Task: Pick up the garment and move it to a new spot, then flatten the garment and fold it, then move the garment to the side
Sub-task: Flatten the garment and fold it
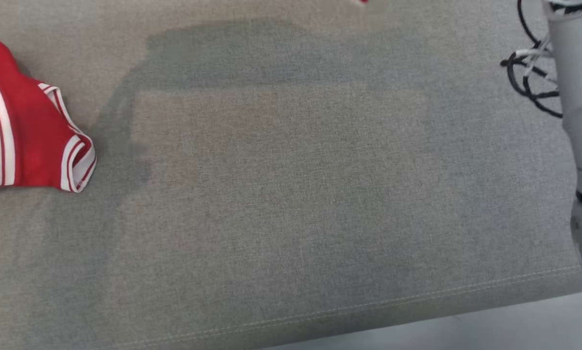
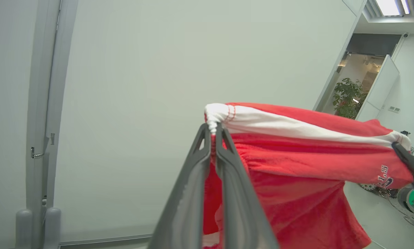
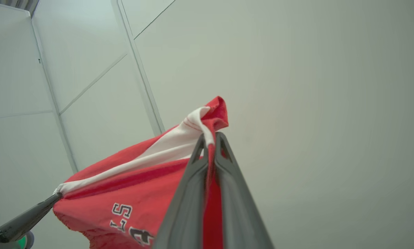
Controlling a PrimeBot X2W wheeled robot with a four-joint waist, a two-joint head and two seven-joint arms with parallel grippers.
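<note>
The garment (image 2: 296,155) is red mesh with a white band and black-and-white letters, and it hangs stretched in the air between my two grippers. My left gripper (image 2: 212,133) is shut on one bunched end of the white band. My right gripper (image 3: 210,138) is shut on the other end, where the garment (image 3: 123,186) sags away to the lower left. The right gripper's dark fingertip (image 2: 400,147) shows at the far end in the left wrist view, and the left one's fingertip (image 3: 56,197) in the right wrist view. A sliver of red (image 1: 361,1) shows at the head view's top edge.
A grey fabric surface (image 1: 291,194) spreads below, with its stitched front edge (image 1: 417,296) near the bottom. A second red piece of clothing with white trim (image 1: 28,131) lies at its left edge. A pale arm segment with black cables (image 1: 575,87) stands at the right.
</note>
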